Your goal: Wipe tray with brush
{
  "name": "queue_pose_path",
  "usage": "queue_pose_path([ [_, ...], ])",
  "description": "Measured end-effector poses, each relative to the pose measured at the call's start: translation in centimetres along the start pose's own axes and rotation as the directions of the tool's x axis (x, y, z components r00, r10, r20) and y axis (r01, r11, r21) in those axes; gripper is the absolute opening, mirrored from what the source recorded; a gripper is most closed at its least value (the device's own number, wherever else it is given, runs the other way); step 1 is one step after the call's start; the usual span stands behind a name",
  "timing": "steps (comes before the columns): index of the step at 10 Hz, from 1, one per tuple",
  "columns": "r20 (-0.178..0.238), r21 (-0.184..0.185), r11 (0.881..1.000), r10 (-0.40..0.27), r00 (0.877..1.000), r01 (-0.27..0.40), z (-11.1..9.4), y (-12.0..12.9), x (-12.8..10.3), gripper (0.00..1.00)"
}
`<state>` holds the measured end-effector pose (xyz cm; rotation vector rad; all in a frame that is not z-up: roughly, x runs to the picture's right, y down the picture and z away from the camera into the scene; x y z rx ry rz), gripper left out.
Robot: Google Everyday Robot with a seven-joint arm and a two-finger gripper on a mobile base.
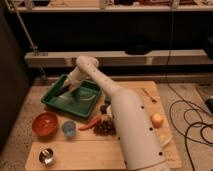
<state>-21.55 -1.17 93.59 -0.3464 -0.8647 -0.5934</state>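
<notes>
The green tray lies on the left back part of the wooden table. My white arm reaches from the lower right, up over the tray and bends down into it. My gripper is low over the tray's left half. It is shut on the small dark brush, whose tip is down at the tray floor near the left rim.
An orange bowl, a blue cup, a carrot and dark grapes sit in front of the tray. A metal cup stands at the front left. An orange fruit and a spoon lie to the right. Cables lie on the floor.
</notes>
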Motion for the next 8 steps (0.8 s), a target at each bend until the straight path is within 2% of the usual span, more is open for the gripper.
queue_pose_path([
  [2, -0.014, -0.010, 0.999, 0.038, 0.999, -0.038, -2.5, 3.1, 1.6, 0.00],
  [3, 0.015, -0.004, 0.999, 0.044, 0.999, -0.044, -3.8, 4.7, 1.9, 0.00],
  [5, 0.095, -0.003, 1.000, 0.031, 0.995, -0.031, -5.6, 6.7, 1.2, 0.00],
  [6, 0.145, -0.010, 1.000, 0.019, 0.989, -0.018, -6.0, 7.4, 0.0, 0.00],
  [7, 0.204, -0.020, 1.000, 0.011, 0.979, -0.007, -5.9, 8.3, -2.1, 0.00],
  [8, 0.241, -0.030, 1.000, 0.000, 0.971, 0.007, -5.8, 9.1, -4.3, 0.00],
])
